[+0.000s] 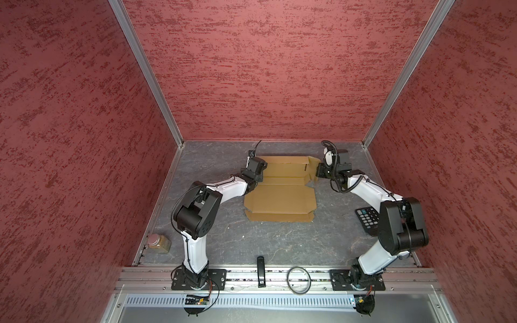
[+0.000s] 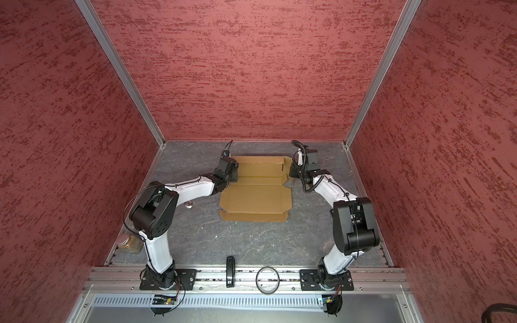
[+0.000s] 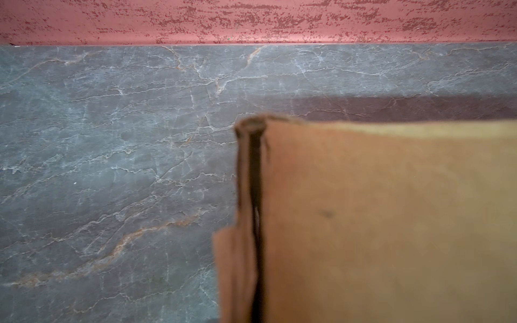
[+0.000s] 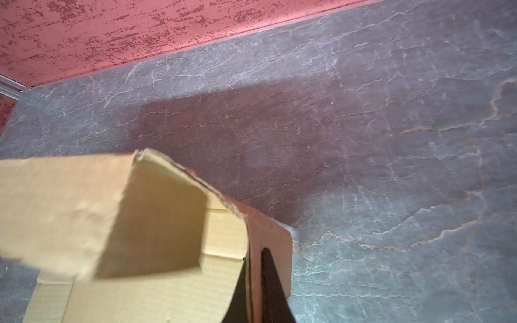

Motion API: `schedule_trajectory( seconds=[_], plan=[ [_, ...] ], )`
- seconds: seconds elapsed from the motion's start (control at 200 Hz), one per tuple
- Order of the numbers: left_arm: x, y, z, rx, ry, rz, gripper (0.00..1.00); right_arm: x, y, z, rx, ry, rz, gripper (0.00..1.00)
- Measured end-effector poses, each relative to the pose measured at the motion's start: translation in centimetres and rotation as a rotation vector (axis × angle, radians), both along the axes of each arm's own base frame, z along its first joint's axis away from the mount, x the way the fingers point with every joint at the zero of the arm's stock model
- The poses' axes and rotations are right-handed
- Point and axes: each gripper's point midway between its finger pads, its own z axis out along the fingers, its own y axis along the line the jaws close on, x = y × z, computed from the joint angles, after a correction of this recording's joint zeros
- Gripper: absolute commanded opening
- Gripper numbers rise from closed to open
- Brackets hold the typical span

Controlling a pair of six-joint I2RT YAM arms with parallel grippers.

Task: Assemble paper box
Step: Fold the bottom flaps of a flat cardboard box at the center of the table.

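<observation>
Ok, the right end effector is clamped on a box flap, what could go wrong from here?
The flap looks frayed at its edge beside the right end effector; a hard pull may tear it. The box lies mostly flat, so folding could drag it across the table. The calculator sits close under the right arm and could get knocked.

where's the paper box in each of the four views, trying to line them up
top view: paper box just below centre, mostly flat.
top view: paper box just below centre, mostly flat.
left wrist: paper box lower right, close, blurred.
right wrist: paper box lower left, flap raised.
shared landmark: red back wall meeting the grey table.
</observation>
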Motion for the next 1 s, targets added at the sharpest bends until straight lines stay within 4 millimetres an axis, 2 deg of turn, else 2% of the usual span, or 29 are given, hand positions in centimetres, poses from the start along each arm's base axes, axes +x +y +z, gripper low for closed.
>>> schedule_trajectory(
  seconds=[0.546, 0.781, 1.002],
  plan=[
    [-0.4, -0.8, 0.0, -0.010, 0.001, -0.007, 0.00, -0.7, 1.3, -0.2, 0.041, 0.008, 0.022, 0.06],
    [-0.4, -0.9, 0.0, -0.009, 0.001, -0.008, 0.00, -1.2, 1.4, -1.0, 0.051, -0.011, 0.016, 0.13],
    [-0.4, -0.9, 0.0, -0.009, 0.001, -0.010, 0.00, -1.2, 1.6, -1.1, 0.056, -0.013, 0.015, 0.24]
  ],
)
